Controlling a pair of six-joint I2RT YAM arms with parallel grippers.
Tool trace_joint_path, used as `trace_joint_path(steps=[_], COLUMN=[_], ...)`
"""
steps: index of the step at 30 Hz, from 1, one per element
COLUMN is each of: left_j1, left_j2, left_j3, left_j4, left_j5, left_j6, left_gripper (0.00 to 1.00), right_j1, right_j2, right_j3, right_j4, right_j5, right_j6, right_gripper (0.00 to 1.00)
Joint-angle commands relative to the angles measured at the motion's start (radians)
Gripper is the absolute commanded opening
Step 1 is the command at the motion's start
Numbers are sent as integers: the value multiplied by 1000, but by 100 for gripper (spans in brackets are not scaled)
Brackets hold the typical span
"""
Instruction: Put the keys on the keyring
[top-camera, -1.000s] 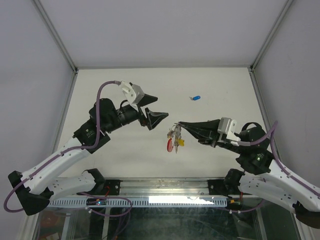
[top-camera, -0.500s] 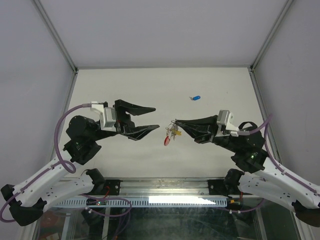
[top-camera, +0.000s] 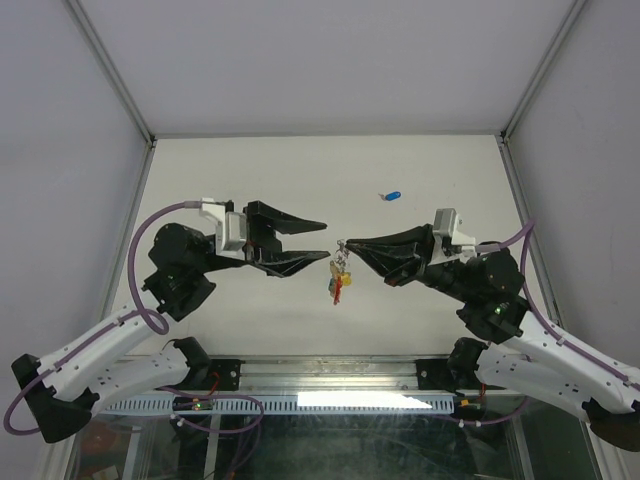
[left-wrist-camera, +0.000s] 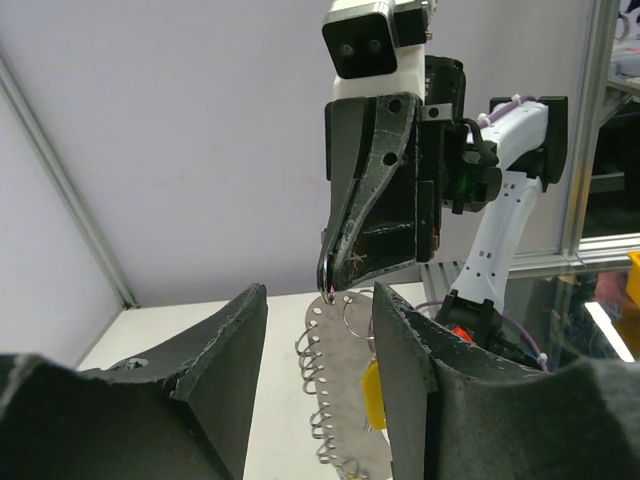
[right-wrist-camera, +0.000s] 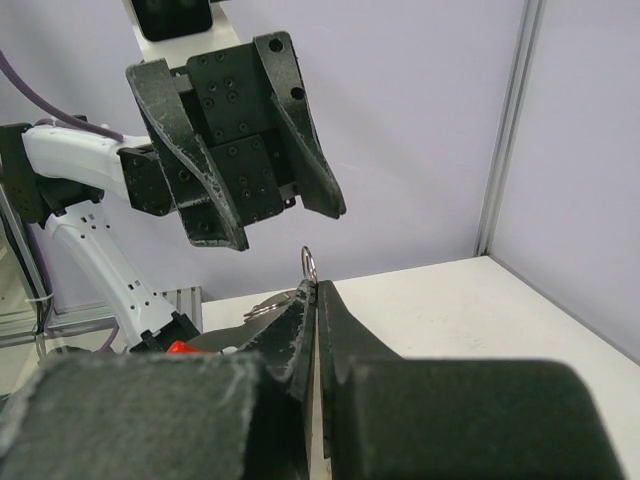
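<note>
My right pincer (top-camera: 345, 243) is squeezed tight together. The keyring (right-wrist-camera: 310, 262) is pinched at its tip, and a thin silver loop of it pokes up between the two fingers. A small bunch of keys (top-camera: 338, 284) hangs down from that spot, up in the air above the surface (top-camera: 250, 180). I can see a red one and a yellow one in the bunch. From my left wrist camera I also see a flat silvery strip (left-wrist-camera: 335, 400) with little loops along its edge, hanging down with them. My left pincer (top-camera: 327, 241) points across at the right one, so the two meet almost tip to tip in the middle. Its fingers (left-wrist-camera: 225, 360) are apart, both stopping short of the hanging bunch. I cannot see them touching the keys or the strip. One more blue key (top-camera: 391, 196) lies by itself on the surface, farther back and a bit to the right, well apart from both pincers.
</note>
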Motion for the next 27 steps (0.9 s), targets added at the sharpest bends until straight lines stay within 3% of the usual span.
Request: trace_joint_path(steps=[1,8,27], left_j1=[8,8,7], left_j2=[15,50,91], left_j3=[2,1,6], left_j4=[75,99,129], left_j5=[57,85,105], left_j6=[-41,-78,-101], left_gripper=[45,44,23], right_j1=[5,6,5], right_j2=[-8,-3,10], right_j3=[12,12,12], right_j4=[107,110,118], right_j5=[-7,-21,-39], right_j6=[19,20,23], right_gripper=[0,0,0])
